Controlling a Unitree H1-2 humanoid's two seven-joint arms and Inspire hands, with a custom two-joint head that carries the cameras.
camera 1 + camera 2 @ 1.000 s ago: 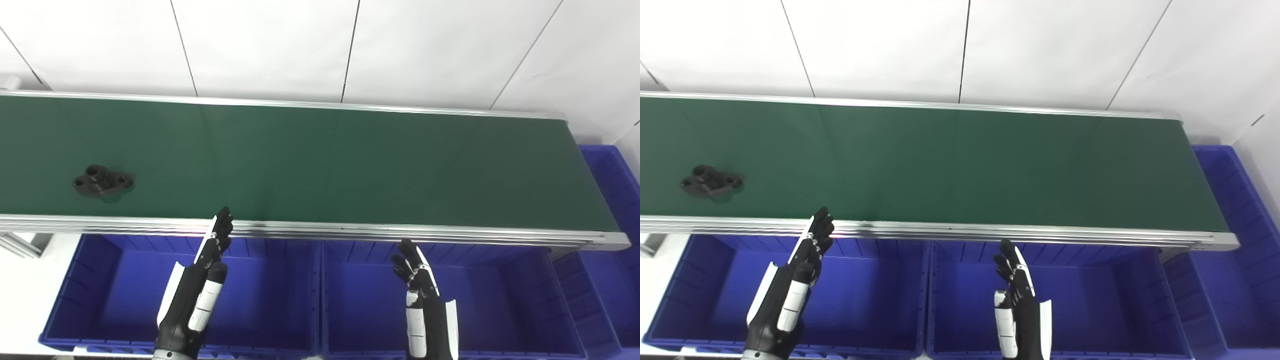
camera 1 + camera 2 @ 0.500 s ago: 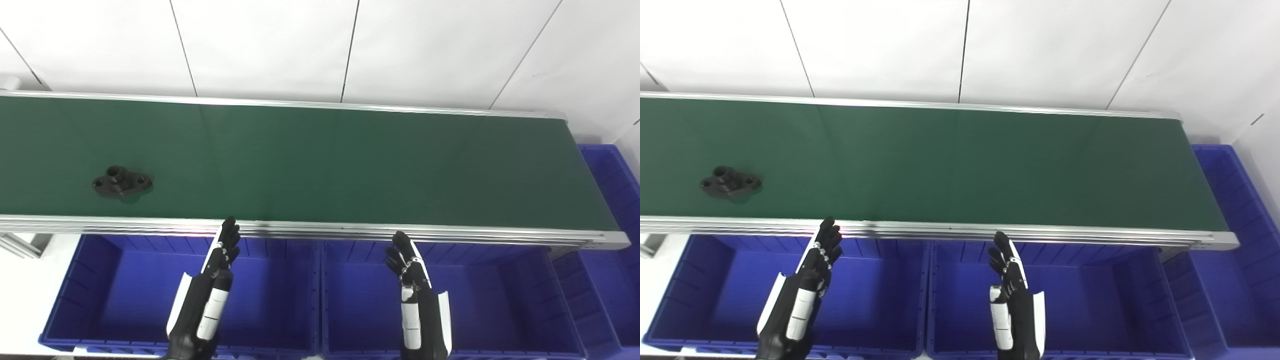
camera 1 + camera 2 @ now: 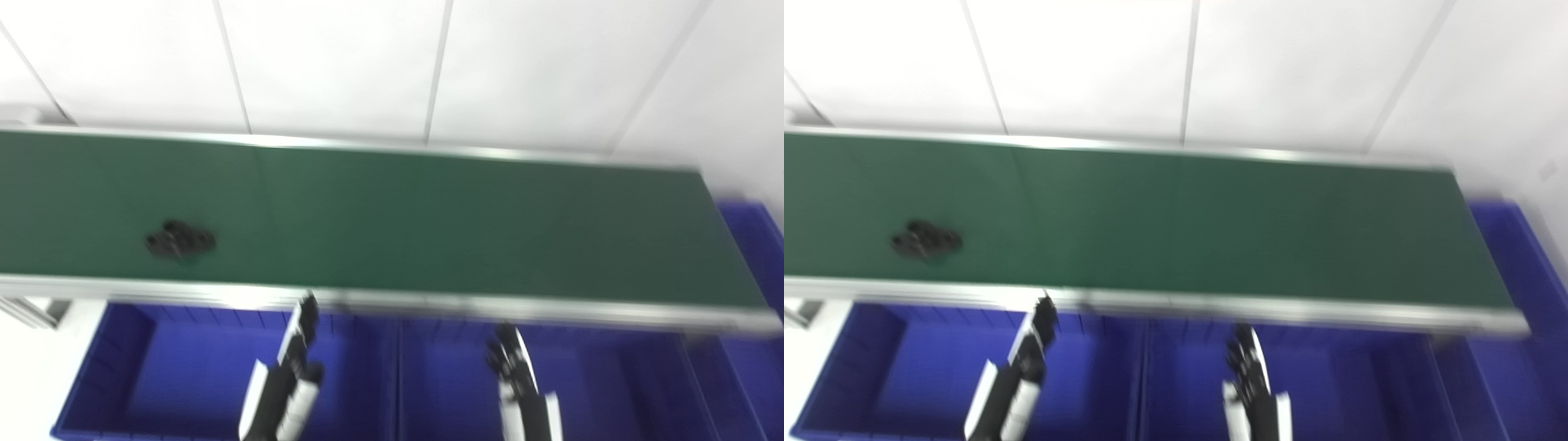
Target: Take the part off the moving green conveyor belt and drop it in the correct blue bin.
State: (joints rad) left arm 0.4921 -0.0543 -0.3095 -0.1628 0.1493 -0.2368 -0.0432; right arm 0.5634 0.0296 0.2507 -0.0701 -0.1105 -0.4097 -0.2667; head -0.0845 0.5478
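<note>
A black flanged part (image 3: 180, 241) with holes lies on the green conveyor belt (image 3: 429, 226) at its left, near the front rail; it also shows in the right eye view (image 3: 926, 240). My left hand (image 3: 295, 358) is open, fingers straight, over the left blue bin (image 3: 128, 367), below the belt's front rail and to the right of the part. My right hand (image 3: 514, 373) is open over the middle blue bin (image 3: 612, 380). Both hands are empty. The picture is blurred.
A third blue bin (image 3: 750, 245) stands past the belt's right end. An aluminium rail (image 3: 429, 301) runs along the belt's front edge. A white tiled wall (image 3: 392, 61) is behind the belt.
The camera has tilted, shifting the whole picture down. The part has ridden right along the belt. Both hands sit lower in the picture, still open.
</note>
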